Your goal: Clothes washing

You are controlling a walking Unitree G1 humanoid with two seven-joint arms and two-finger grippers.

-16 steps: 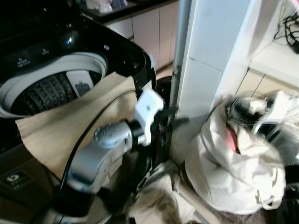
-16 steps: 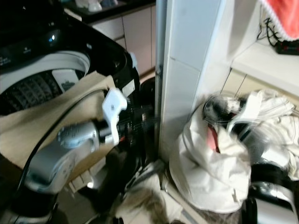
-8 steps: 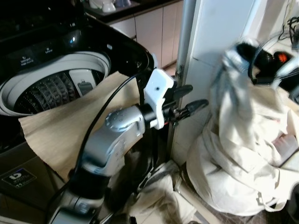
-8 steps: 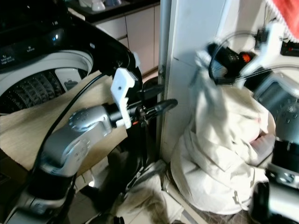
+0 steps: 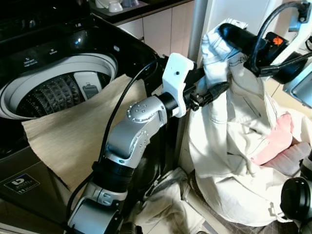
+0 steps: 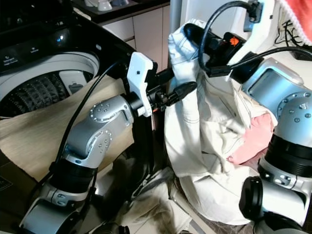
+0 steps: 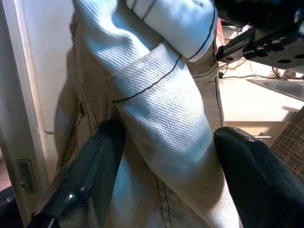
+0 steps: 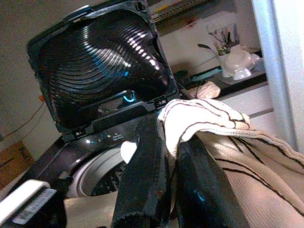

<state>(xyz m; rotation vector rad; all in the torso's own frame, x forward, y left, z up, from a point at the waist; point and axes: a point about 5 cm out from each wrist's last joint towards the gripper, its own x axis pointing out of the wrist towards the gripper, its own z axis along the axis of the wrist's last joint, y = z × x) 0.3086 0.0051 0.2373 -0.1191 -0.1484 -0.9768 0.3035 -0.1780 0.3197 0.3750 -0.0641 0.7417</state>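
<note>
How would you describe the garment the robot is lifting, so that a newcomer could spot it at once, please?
Right of the open top-loading washing machine, the right gripper holds up a cream garment by its top edge, with the left gripper open around a fold. Dark seam stitching sets it apart from the pink cloth alongside.

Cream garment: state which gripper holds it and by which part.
The right gripper pinches the cream garment by its stitched top edge. The left gripper's fingers straddle a fold lower down, not closed.

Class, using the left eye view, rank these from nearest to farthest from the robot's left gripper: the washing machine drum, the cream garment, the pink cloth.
1. Cream garment: the left gripper is against it, the right gripper holding its top.
2. Pink cloth: lower, to the robot's right.
3. Washing machine drum: far to its left.
</note>
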